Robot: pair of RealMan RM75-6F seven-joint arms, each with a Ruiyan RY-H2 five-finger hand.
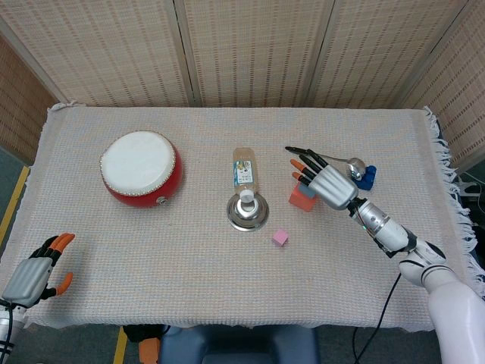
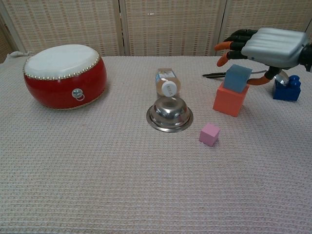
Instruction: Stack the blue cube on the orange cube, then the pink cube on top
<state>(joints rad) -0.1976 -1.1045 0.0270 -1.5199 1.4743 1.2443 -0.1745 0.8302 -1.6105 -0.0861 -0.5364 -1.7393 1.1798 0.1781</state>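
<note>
The blue cube (image 2: pixel 237 78) sits on top of the orange cube (image 2: pixel 230 100), right of centre in the chest view, a little askew toward the back edge rather than squarely centred. The right hand (image 2: pixel 265 46) hovers just above and behind it, fingers (image 2: pixel 225 46) spread forward, and it appears to hold nothing: the cube looks to be resting on its own, though the thumb side is hidden behind the cube, so contact there cannot be ruled out. The first stacking step reads as all but done, at the point of release.

What comes next, by that reading: the right hand clears away without nudging the blue cube, then goes down and left to the pink cube (image 2: pixel 209 134), which lies alone on the cloth just in front of the steel bowl (image 2: pixel 169 113). That cube is small, so it calls for a tidy pinch and a level placement on a top face that is itself slightly off-square.

The left hand (image 1: pixel 34 273) waits at the lower left corner of the head view, fingers apart, empty.

The count:
- one blue cube, one orange cube, one pink cube;
- one red drum (image 2: pixel 64 76) at left;
- one bottle (image 2: pixel 167 82) lying behind the bowl;
- one upturned steel bowl;
- one blue toy brick (image 2: pixel 287 88) at far right;
- one spoon (image 1: pixel 351 162) beside it.
</note>
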